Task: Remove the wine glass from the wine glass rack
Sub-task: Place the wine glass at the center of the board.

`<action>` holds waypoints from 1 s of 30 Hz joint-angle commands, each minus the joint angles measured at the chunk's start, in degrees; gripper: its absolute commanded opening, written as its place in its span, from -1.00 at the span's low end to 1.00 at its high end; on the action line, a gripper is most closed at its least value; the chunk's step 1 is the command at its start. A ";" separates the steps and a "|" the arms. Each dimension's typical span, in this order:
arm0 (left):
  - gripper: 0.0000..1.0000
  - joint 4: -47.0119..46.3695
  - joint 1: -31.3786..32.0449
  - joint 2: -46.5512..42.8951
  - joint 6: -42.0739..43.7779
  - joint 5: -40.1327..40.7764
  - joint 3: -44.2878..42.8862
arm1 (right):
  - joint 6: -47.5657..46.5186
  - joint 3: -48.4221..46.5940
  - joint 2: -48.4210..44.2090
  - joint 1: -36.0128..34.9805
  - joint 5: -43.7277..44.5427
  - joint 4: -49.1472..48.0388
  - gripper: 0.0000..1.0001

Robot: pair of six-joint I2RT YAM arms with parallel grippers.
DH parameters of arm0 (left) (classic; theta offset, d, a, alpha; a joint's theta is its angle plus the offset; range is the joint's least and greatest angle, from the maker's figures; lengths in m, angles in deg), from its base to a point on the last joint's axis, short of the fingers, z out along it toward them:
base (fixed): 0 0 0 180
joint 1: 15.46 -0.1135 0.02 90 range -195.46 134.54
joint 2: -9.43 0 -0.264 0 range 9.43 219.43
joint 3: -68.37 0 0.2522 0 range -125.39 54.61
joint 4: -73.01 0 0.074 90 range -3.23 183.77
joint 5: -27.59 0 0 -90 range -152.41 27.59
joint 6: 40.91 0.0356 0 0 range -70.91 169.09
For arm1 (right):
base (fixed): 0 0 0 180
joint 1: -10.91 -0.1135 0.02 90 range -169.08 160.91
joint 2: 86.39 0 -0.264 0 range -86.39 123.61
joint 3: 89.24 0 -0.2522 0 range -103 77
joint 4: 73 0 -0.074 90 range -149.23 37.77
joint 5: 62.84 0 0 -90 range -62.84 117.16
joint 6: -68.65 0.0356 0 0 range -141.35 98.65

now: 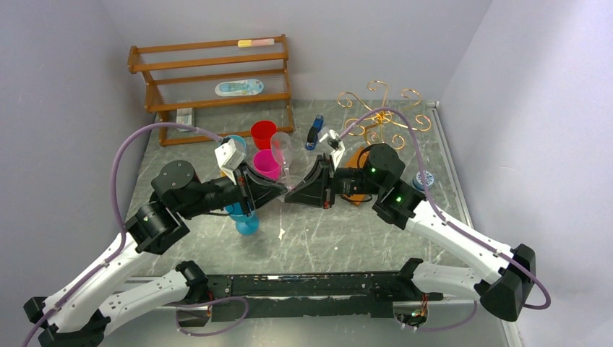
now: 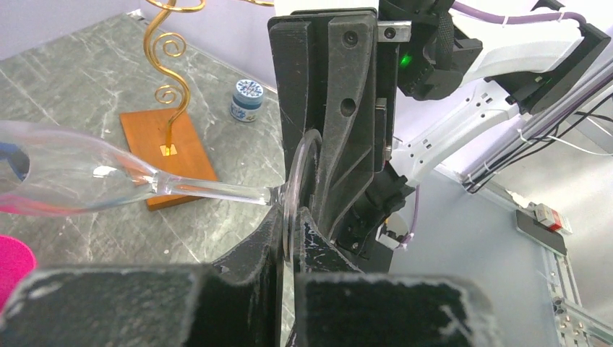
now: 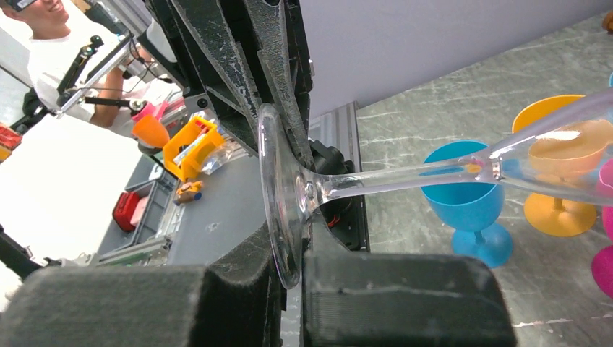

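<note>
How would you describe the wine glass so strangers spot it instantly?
Above the table, the left claw and right claw meet. Both pinch the foot of the wine glass, lying sideways. Unlike the coloured goblets beside it, it is clear.

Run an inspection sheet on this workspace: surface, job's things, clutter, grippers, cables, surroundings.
Surface: grey marbled table, crowded toward the back.
Job's things: clear wine glass held by its foot, apart from the gold wire wine glass rack on its orange-brown wooden base.
Clutter: brown wooden slatted shelf, red cup, pink cup, blue goblet, orange goblet, small blue-and-white jar.
Grippers: left gripper and right gripper both shut on the glass's foot.
Cables: purple cables loop off both arms.
Surroundings: pale lilac walls; person in a white shirt beyond the table.
</note>
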 commanded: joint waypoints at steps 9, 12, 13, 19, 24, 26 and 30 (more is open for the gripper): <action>-0.85 0.33 -0.22 0.24 1.97 -0.92 -0.71 | -1.01 3.26 -3.55 -0.29 0.71 -7.50 -1.00; -0.90 -0.26 -0.24 0.43 1.68 -1.92 -0.34 | 0.32 4.37 -4.11 -0.33 2.78 -9.55 -1.00; -0.90 -0.58 -0.27 0.42 1.39 -2.19 -0.16 | 0.80 4.47 -4.30 -0.31 4.13 -9.59 -0.93; -0.90 -2.75 -0.25 -0.25 0.31 -1.84 1.29 | 3.17 6.51 -5.79 -0.36 8.10 -13.68 -0.60; -0.90 -2.57 -0.28 -0.72 0.61 -1.37 1.14 | 2.95 5.37 -4.85 -0.29 5.78 -12.18 -0.95; -0.90 -2.86 -0.24 -0.67 0.43 -1.46 1.18 | 3.13 4.88 -4.06 -0.34 4.22 -11.86 -1.00; -0.62 -1.88 -0.23 -0.18 0.52 -1.19 0.70 | 1.31 4.54 -4.06 -0.73 2.39 -10.87 -1.00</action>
